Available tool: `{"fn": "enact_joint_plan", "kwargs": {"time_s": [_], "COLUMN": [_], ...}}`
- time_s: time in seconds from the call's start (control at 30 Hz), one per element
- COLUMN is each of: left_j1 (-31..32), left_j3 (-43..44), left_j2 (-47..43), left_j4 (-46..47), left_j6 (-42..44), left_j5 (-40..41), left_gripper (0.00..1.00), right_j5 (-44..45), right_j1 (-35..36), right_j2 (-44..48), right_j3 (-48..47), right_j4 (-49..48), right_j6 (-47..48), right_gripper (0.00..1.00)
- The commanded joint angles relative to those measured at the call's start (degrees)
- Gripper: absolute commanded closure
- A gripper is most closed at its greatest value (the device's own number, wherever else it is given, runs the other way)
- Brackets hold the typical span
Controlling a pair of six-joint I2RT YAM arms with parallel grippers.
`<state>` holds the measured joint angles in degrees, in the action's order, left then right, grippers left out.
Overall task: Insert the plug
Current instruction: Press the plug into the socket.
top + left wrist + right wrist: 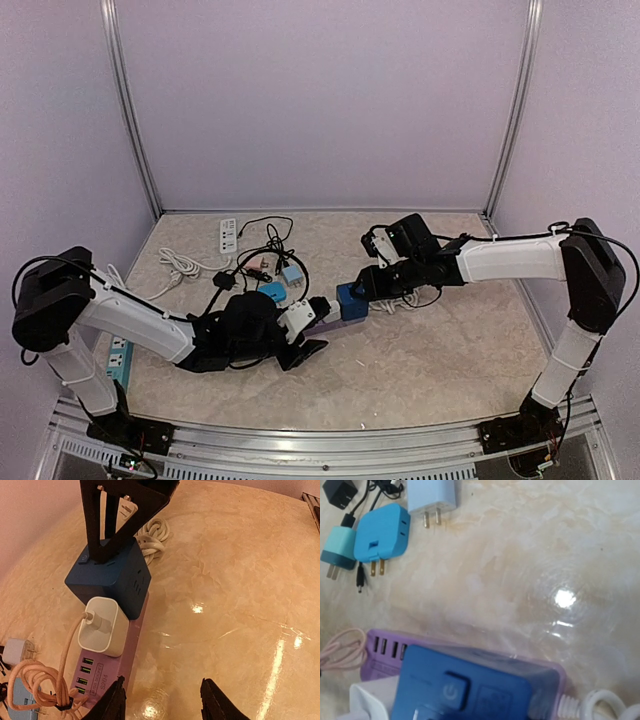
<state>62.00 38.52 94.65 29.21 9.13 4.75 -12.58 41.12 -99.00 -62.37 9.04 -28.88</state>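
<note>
A purple power strip (326,313) lies mid-table; it also shows in the left wrist view (107,672) and the right wrist view (382,647). A white charger (102,627) with a pink cable and a dark blue cube plug (112,577) sit in the strip. The cube also shows in the top view (351,300) and the right wrist view (470,685). My right gripper (102,550) has its black fingertips partly open, resting on the cube's top; its fingers are hidden in its own wrist view. My left gripper (165,702) is open and empty, low over the table beside the strip's USB end.
Loose adapters lie behind the strip: a light blue one (431,495), a blue one (382,532), a teal one (337,547) and a black one (337,492). A white power strip (228,235) lies at the back. A white coiled cable (152,537) lies by the cube.
</note>
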Motion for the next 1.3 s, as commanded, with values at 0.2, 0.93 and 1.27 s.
{"fn": "enact_joint_plan", "kwargs": {"time_s": [0.2,0.93,1.27], "left_j1": [-1.57,-5.57,-5.57], "left_j3": [1.35,10.88,14.83], "left_j2": [4.72,12.33,12.72], "left_j4": [5.07,-0.1,-6.63], "left_j6": [0.84,7.17,8.04], "left_j5": [5.37,0.76,-2.89], "left_gripper": [0.45,0.46,0.72], "right_j5": [-0.15,-1.5,-1.97], "right_j1": [0.27,0.27,0.57], "right_j2": [-1.5,-2.31,-2.36], "right_j3": [0.25,-1.8,-0.85], "right_j4": [3.64,5.79,4.24], "right_j6": [2.05,4.1,2.78], "right_gripper": [0.59,0.59,0.6]}}
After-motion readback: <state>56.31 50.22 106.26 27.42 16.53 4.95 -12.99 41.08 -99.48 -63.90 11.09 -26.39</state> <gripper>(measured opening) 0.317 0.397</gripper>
